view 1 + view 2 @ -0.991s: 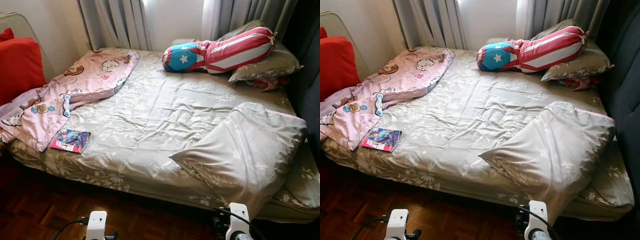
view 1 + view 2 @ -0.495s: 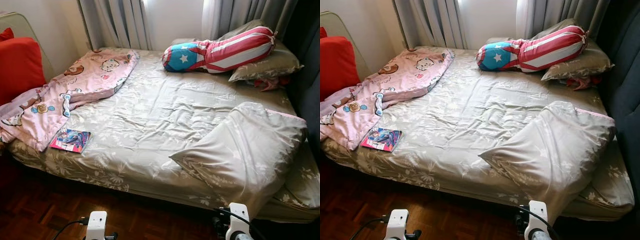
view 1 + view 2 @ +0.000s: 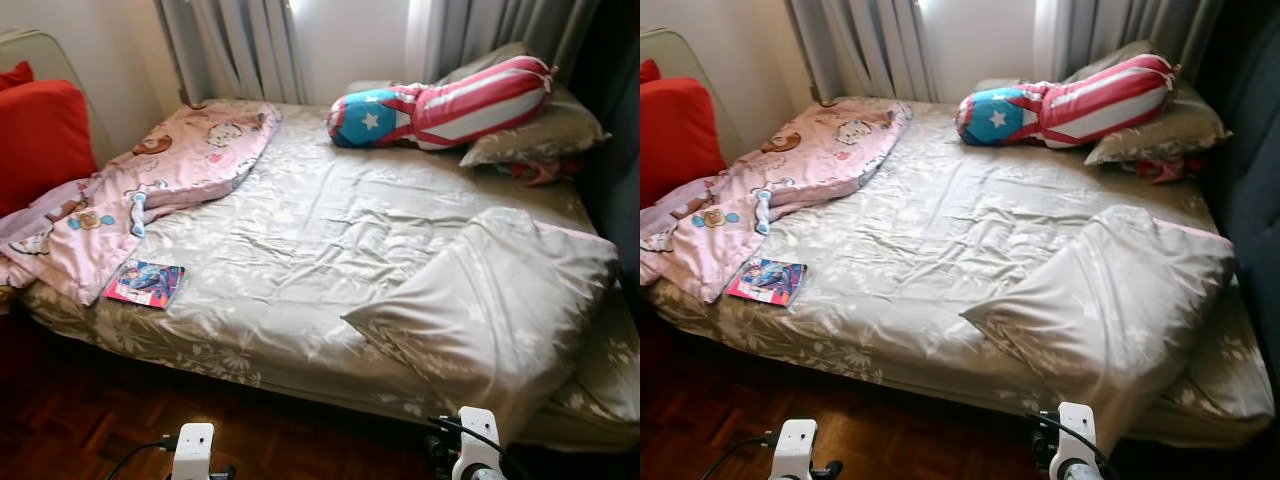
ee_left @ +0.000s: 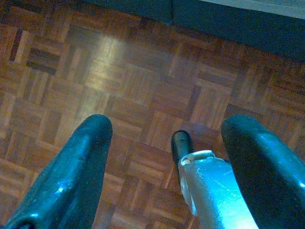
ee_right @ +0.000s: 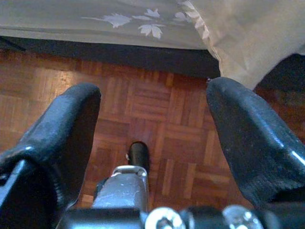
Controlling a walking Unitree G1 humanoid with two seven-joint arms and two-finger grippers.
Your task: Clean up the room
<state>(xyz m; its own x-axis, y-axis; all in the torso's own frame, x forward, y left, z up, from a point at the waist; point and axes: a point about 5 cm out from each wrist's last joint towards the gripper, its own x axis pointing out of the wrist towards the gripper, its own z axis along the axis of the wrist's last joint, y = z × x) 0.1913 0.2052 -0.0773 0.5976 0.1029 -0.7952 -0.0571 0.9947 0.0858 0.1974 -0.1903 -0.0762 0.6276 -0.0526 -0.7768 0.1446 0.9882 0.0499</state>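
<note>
Beige floral bed (image 3: 300, 290) carries a pink blanket (image 3: 150, 185) on its left side, a comic book (image 3: 145, 283) just beside it, and a loose pillow (image 3: 500, 300) at right. Left claw (image 4: 167, 157) and right claw (image 5: 152, 138) hang wide open, empty, above parquet floor (image 4: 119, 71).

Rumpled pink cartoon blanket (image 3: 150, 185) on bed's (image 3: 300, 270) left side; colourful book (image 3: 145, 284) flat near its front-left edge; grey pillow (image 3: 490, 300) front-right.
</note>
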